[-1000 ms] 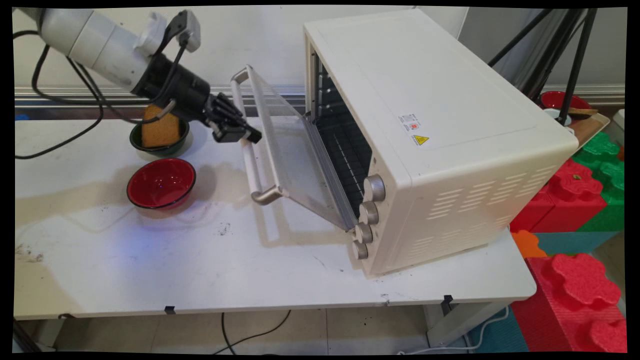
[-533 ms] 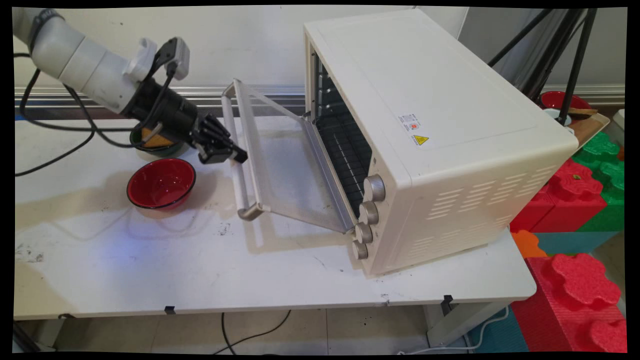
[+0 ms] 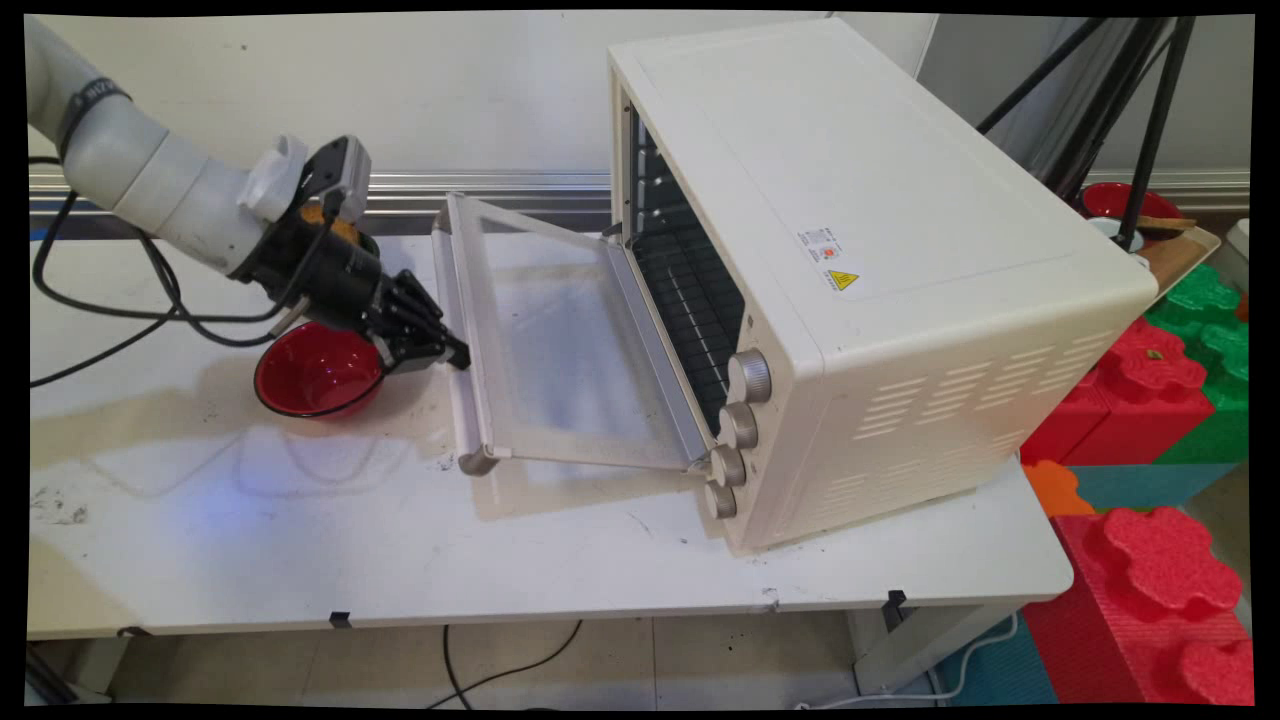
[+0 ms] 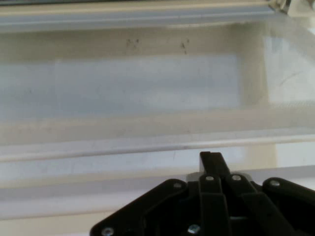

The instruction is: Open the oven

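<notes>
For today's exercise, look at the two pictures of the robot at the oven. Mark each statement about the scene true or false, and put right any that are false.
1. The oven door is shut. False: it hangs open, lowered almost flat over the table.
2. The gripper is at the door's handle. True.
3. The red bowl stands inside the oven. False: it stands on the table, left of the open door, beside the gripper.
4. The oven has four knobs down its front edge. True.
5. The oven lies on its side. False: it stands upright on the table, with its wire racks level inside.
</notes>
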You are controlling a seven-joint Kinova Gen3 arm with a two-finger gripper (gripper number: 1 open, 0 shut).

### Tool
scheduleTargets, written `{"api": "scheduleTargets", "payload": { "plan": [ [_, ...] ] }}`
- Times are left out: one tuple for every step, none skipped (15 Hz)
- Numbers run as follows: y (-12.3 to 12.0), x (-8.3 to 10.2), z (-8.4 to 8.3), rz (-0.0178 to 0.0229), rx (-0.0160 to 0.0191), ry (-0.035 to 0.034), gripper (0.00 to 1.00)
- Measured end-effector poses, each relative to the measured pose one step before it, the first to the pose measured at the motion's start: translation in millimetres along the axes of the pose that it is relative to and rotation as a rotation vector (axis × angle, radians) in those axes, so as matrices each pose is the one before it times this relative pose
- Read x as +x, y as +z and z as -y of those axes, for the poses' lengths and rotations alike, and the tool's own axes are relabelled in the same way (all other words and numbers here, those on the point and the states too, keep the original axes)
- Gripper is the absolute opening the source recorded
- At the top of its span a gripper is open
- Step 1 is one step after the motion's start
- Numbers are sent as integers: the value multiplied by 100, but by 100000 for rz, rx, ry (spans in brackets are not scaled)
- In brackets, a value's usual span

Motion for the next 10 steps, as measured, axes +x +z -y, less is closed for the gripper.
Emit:
{"api": "scheduleTargets", "payload": {
  "plan": [
    [125,-236,-58,362,-44,124,0],
    [181,-346,-95,518,-83,187,0],
    [121,-209,-54,342,-40,135,0],
    [180,-310,-83,467,-109,168,0],
    [177,-350,-103,501,-91,184,0],
    [159,-300,-75,406,-8,247,0],
    [134,-213,-47,244,56,204,0],
    [172,-210,-17,232,78,308,0],
    [70,-192,-23,17,236,124,0],
    [10,-148,-17,-115,290,81,0]
  ]
}}
